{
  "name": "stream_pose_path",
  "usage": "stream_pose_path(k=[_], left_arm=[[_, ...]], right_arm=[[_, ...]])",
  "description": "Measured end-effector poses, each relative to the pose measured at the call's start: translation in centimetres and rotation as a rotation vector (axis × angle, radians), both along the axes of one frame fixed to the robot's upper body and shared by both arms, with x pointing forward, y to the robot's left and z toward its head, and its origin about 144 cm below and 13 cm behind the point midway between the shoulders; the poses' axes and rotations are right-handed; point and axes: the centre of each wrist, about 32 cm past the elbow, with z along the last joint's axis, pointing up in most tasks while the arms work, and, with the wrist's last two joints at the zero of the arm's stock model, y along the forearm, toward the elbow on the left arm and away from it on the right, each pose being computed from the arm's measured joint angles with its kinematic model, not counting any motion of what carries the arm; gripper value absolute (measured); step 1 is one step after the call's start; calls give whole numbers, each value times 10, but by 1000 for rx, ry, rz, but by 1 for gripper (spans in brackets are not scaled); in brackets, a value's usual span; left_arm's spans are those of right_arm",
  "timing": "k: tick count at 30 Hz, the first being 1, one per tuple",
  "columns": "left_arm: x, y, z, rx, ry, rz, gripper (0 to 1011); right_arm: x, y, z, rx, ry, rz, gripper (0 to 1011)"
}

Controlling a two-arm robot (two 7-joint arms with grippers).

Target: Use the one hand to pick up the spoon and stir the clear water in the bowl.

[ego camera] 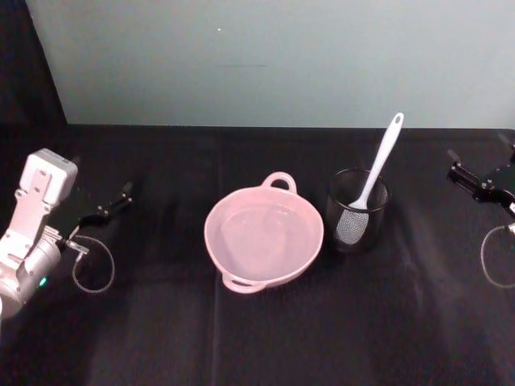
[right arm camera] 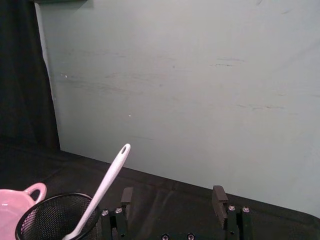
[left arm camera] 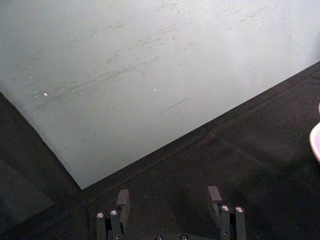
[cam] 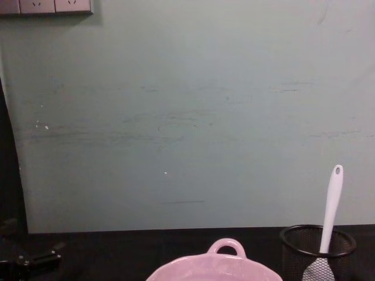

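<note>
The spoon (ego camera: 372, 183) stands head-down in the mesh cup (ego camera: 357, 211) just right of the bowl (ego camera: 264, 237), the right gripper (ego camera: 476, 170) farther right with fingers apart.

Black-clothed table (ego camera: 265, 338): pink bowl (ego camera: 264, 238), mesh cup (ego camera: 357, 211) just beside.

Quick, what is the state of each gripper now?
Left gripper: open, holding nothing.
Right gripper: open, holding nothing; the spoon stands in the cup.

Probably a lab: black-draped table (ego camera: 257, 338), bare scuffed wall (cam: 187, 117).
</note>
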Motion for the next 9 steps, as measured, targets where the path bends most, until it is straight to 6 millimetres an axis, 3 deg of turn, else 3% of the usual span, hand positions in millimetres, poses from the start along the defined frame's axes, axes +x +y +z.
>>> stream_pose_path(k=[9], left_arm=[[0, 0, 0, 0, 0, 0, 1011]], right_arm=[[0, 0, 0, -1, 1, 1, 1003]])
